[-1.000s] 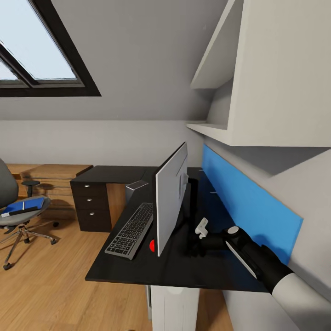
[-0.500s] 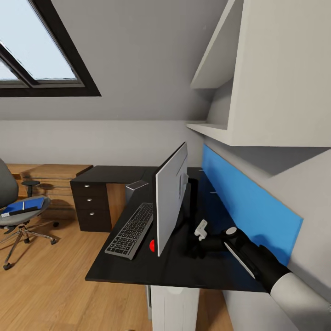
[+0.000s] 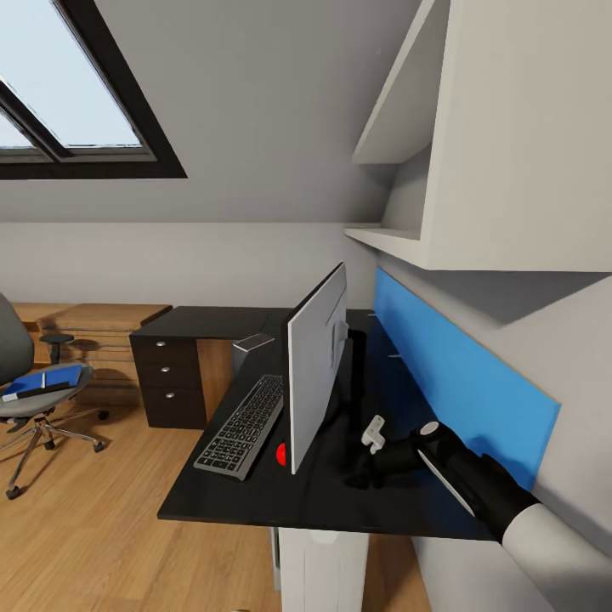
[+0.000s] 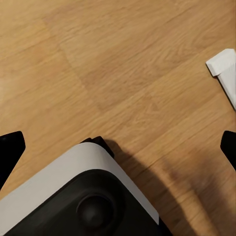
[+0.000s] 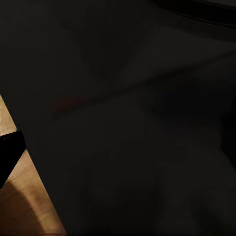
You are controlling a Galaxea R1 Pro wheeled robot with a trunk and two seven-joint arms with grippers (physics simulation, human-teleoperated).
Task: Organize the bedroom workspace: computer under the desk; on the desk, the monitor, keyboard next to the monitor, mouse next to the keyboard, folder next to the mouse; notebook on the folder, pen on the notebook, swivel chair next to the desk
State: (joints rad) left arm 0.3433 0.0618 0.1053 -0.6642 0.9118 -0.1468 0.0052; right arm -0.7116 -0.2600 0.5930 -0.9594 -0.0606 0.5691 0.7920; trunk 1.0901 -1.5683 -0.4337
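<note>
Right fingers (image 3: 364,470) low behind the monitor (image 3: 315,374) on the desk (image 3: 255,497)

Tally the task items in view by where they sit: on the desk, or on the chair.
On the desk: 3 - monitor, keyboard, mouse.
On the swivel chair: 3 - folder, notebook, pen.
Total: 6.
</note>
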